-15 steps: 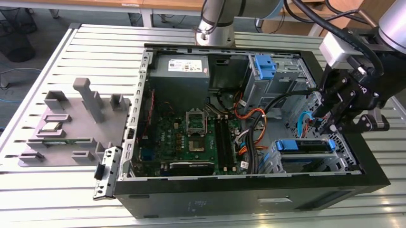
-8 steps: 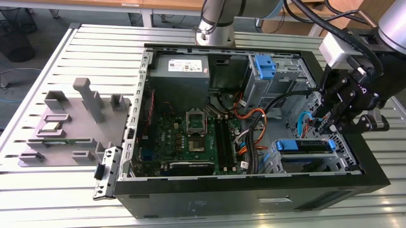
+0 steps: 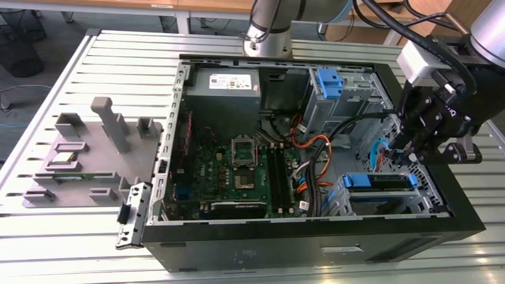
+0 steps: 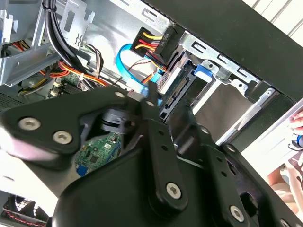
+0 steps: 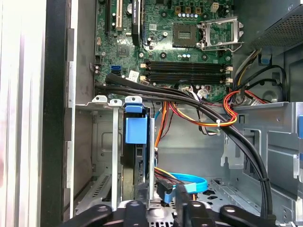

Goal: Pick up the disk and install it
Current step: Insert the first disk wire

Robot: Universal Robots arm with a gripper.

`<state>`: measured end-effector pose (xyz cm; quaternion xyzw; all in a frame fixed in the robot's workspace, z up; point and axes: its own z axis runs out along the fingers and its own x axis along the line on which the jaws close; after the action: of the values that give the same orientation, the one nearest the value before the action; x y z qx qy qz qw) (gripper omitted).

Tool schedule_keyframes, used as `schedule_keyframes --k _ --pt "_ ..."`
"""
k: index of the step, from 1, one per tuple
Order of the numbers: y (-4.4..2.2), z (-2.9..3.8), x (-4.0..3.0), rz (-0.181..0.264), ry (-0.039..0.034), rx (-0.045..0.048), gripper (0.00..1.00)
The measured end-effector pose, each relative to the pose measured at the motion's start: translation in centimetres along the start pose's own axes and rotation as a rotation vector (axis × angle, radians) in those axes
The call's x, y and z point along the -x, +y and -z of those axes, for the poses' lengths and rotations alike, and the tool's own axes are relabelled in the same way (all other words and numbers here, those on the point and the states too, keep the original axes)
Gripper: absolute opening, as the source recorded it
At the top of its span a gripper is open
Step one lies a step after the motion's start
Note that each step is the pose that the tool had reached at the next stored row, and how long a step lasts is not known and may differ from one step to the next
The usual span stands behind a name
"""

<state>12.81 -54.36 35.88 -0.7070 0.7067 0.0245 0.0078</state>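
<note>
Arm (image 3: 268, 26) rises behind the case (image 3: 316, 251) and reaches over to the exterior view's right. Gripper (image 3: 400, 155) points down into the case on that side, above the lower cage (image 3: 359, 204). In the first wrist view the fingers (image 5: 137, 208) stand slightly apart, with nothing clamped between them.

Disk (image 3: 377, 180) sits in the cage with its blue rails showing, just below the gripper. In the first wrist view it is slotted between the cage's metal walls.

Case lies open on a slatted metal table (image 3: 79, 65). Grey fixture (image 3: 87, 154) just beside it on the exterior view's left. Wooden desk (image 3: 205, 5) beyond.
</note>
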Motion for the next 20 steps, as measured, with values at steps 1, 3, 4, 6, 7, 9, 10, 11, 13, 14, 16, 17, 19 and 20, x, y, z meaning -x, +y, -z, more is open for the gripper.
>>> schedule_keyframes --k 1,3,4,6,7,9,10,11,13,14,16,17,19,20 --pt "0.0 0.0 0.0 0.0 0.0 0.0 0.34" --pt "0.0 0.0 0.0 0.0 0.0001 0.0001 0.28" --pt "0.0 -0.01 0.0 0.0 0.0 0.0 0.22" --pt "0.0 -0.01 0.0 0.0 0.0 0.0 0.16" --pt "0.0 -0.01 0.0 0.0 0.0 0.0 0.16" --pt "0.0 -0.01 0.0 0.0 0.0 0.0 0.16" --pt "0.0 -0.01 0.0 0.0 0.0 0.0 0.16" --pt "0.0 -0.02 0.0 0.0 0.0 0.0 0.16" --pt "0.0 -0.02 0.0 0.0 0.0 0.0 0.16" --pt "0.0 -0.02 0.0 0.0 0.0 0.0 0.16" --pt "0.0 -0.03 -0.01 0.0 -0.0001 0.0 0.16" --pt "0.0 -0.06 -0.05 0.0 -0.0005 -0.0003 0.16" --pt "0.01 -0.06 -0.2 0.0 0.0 -0.0013 0.16" --pt "0.02 -0.07 -0.3 0.0 0.0 -0.0018 0.16"
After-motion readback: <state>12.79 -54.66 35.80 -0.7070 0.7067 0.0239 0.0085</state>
